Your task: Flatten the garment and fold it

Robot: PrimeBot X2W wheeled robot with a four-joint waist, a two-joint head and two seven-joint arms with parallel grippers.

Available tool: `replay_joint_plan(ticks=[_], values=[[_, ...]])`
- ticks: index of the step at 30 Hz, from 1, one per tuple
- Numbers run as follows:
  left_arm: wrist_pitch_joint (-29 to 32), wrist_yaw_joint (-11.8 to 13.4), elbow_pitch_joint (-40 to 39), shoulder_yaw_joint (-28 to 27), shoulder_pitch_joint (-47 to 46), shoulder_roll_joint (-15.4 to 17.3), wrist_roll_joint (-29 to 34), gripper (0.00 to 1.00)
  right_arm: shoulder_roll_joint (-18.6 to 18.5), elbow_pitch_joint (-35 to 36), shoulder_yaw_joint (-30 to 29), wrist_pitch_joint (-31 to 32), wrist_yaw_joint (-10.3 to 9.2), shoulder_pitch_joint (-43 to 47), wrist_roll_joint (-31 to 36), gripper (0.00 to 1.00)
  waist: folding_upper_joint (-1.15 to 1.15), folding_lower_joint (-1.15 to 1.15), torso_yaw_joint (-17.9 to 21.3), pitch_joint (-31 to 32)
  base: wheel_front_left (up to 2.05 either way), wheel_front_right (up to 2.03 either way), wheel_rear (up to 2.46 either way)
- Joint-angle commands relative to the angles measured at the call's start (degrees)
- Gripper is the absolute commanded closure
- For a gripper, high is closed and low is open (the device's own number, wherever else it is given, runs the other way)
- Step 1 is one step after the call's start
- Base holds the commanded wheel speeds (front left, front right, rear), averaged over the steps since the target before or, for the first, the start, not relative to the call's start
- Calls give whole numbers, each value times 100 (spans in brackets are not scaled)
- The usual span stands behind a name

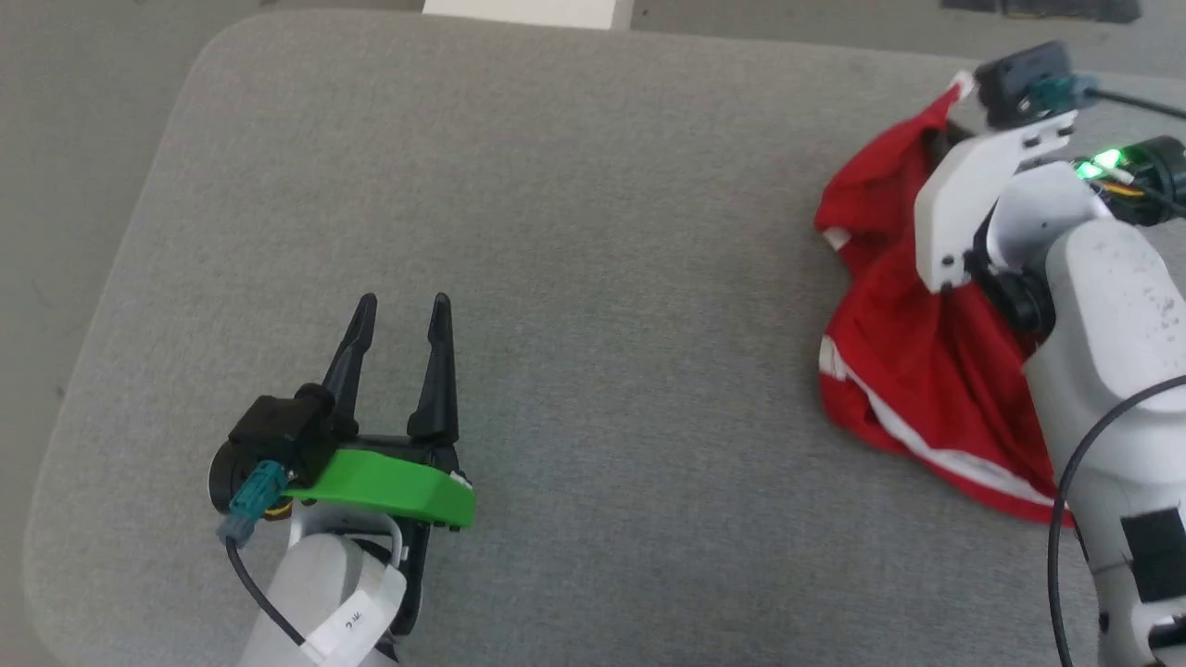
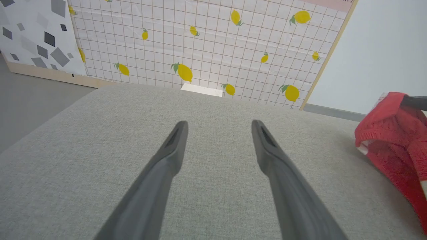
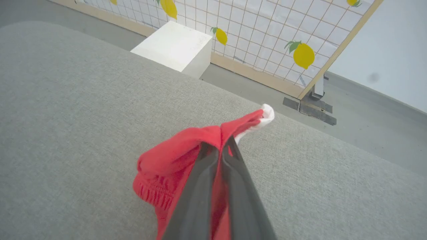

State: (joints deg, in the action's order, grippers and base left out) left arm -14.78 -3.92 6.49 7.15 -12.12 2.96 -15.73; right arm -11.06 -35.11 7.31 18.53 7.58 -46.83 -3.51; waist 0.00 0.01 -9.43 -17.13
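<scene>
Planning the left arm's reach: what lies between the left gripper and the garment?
Nothing: in the head view, only bare grey cushion stretches between the open left gripper and the garment.

The left claw [image 1: 404, 298] is showing two long, tapering black fingers [image 1: 435, 371] above a bright green bracket [image 1: 389, 486]. A teal plug [image 1: 252, 493] with a black cable [image 1: 255, 584] is sitting beside its white forearm, which is wearing a printed paper tag [image 1: 357, 622]. The right arm [image 1: 1112, 306] is showing scuffed white casing, a white bracket [image 1: 964, 204], a black camera module [image 1: 1019, 79] and green lights [image 1: 1103, 165] that are glowing.
</scene>
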Motion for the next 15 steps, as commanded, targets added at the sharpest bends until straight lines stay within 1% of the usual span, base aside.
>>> replay_joint_plan(ticks=[1, 2, 3, 6, 8, 11, 15], values=[[-22, 40, -20, 8, -88, -8, -40, 0, 94, -173, -103, -202, -9, -118, 38, 77, 0, -1, -176, -169, 0, 0, 0], [-22, 46, -14, 8, -90, -8, -42, 0, 135, -330, -136, -306, -9, -155, 63, 5, 0, -1, -181, -166, 0, 0, 0], [-22, 50, -6, 0, -87, -8, -40, 0, 166, -453, -158, -365, -9, -163, 61, 0, 0, -1, -173, -151, 0, 0, 0], [-22, 74, 31, -65, -13, -8, -5, 0, 220, -748, -144, -660, -9, -46, 11, 0, 0, -1, -70, -12, 0, 0, 0], [-22, 71, 61, -105, 69, -8, 28, 0, 229, -781, -188, -987, -9, 133, -69, 0, 0, -1, 41, 125, 0, 0, 0], [-22, 44, 112, -184, 206, -8, 80, 0, 288, -640, -305, -1578, -9, 526, -267, 0, 0, -1, 250, 382, 0, 0, 0], [-22, -6, 172, -291, 413, -8, 151, 0, 359, -113, -488, -2415, -9, 1294, -538, 0, 0, -1, 574, 766, 0, 0, 0]])
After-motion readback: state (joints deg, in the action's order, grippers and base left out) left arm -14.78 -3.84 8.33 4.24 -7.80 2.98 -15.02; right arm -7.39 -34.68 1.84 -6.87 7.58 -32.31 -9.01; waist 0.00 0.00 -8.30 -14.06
